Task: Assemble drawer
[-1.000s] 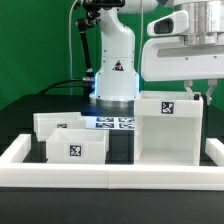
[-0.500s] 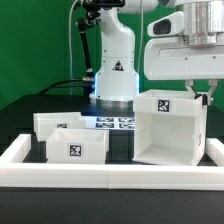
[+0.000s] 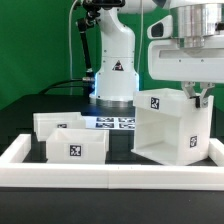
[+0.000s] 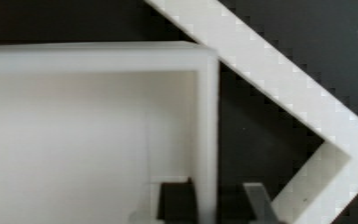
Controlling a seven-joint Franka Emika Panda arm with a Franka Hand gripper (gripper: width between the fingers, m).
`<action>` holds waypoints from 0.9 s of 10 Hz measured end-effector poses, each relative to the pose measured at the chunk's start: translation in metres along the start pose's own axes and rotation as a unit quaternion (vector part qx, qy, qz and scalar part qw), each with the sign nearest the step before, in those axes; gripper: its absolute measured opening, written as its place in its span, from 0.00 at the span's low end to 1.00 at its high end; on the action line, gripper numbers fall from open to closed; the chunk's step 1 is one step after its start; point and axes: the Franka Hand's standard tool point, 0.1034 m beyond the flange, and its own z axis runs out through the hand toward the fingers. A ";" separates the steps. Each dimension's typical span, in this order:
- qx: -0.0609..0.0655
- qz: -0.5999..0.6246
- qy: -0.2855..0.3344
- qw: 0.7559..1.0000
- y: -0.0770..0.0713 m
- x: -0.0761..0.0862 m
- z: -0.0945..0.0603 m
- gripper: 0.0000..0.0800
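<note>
Jaws: you have them clamped on the drawer case wall, which runs straight below them.
Case: upright but turned at an angle, inside the white frame's corner on the exterior view's right.

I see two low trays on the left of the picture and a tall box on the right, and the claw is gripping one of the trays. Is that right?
Not quite. The gripper grips the top wall of the tall case on the exterior view's right, not a tray. The exterior view shows this. Both low trays sit apart from it on the exterior view's left.
</note>
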 end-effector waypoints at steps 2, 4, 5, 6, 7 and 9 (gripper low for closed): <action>0.002 0.054 -0.003 0.999 0.000 -0.001 0.000 0.05; 0.003 0.111 -0.006 0.994 0.000 0.000 0.000 0.05; 0.004 0.139 -0.011 0.990 0.001 0.002 -0.001 0.05; 0.007 0.174 -0.020 0.984 0.001 0.004 -0.001 0.05; 0.014 0.224 -0.030 0.974 -0.002 0.006 0.000 0.05; 0.021 0.291 -0.042 0.955 -0.013 0.016 0.000 0.05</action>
